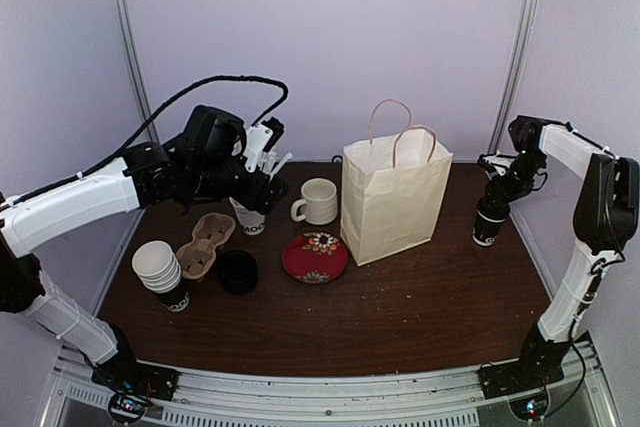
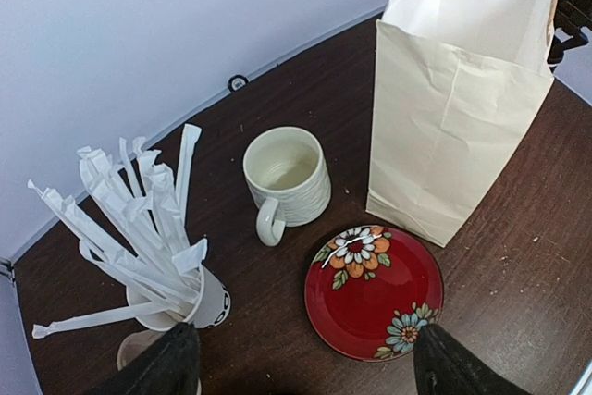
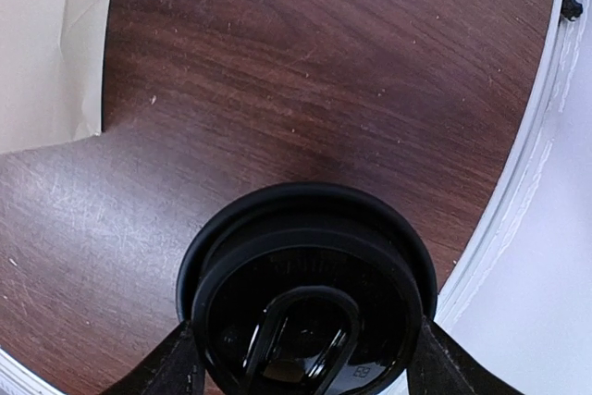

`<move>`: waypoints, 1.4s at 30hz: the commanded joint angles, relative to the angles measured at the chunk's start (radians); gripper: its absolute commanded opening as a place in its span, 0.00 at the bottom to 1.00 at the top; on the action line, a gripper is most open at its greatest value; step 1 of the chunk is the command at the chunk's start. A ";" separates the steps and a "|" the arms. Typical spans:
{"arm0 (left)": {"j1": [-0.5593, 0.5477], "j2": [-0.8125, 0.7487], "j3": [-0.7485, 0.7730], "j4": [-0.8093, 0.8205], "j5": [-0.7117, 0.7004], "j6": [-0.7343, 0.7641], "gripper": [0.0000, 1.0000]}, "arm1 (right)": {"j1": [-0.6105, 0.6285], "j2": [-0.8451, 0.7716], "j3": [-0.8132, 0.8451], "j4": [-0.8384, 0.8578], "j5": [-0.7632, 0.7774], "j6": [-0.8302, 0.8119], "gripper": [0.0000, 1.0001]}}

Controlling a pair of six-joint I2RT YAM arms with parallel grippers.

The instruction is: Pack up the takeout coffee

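One takeout coffee (image 1: 487, 228), a black cup with a black lid (image 3: 305, 256), stands on the table right of the paper bag (image 1: 395, 197). My right gripper (image 1: 496, 199) comes down over it, and its fingers (image 3: 176, 367) press against both sides of the lid, shut on the cup. Another black cup with white lettering (image 1: 178, 298) sits at the front left, partly covered by a white stack (image 1: 157, 264). My left gripper (image 1: 262, 183) hangs open and empty at the back left, over the table between the straw cup (image 2: 176, 298) and the red plate (image 2: 375, 289).
A cream mug (image 1: 318, 200) stands left of the bag (image 2: 453, 108). The red flowered plate (image 1: 315, 257) lies in front of it. A cardboard cup carrier (image 1: 205, 245) and a low black round thing (image 1: 238, 272) lie at the left. The table's right edge rail (image 3: 518, 219) runs close to the held cup.
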 commanded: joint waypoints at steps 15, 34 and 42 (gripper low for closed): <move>0.006 -0.009 -0.006 0.025 0.005 0.005 0.83 | -0.035 0.022 0.014 0.047 0.001 0.078 0.87; 0.060 0.033 0.057 -0.250 -0.086 -0.029 0.74 | -0.034 -0.345 -0.101 -0.002 -0.351 0.069 0.85; 0.134 0.057 0.097 -0.478 -0.018 -0.057 0.58 | 0.189 -0.535 -0.218 -0.142 -0.520 -0.146 0.73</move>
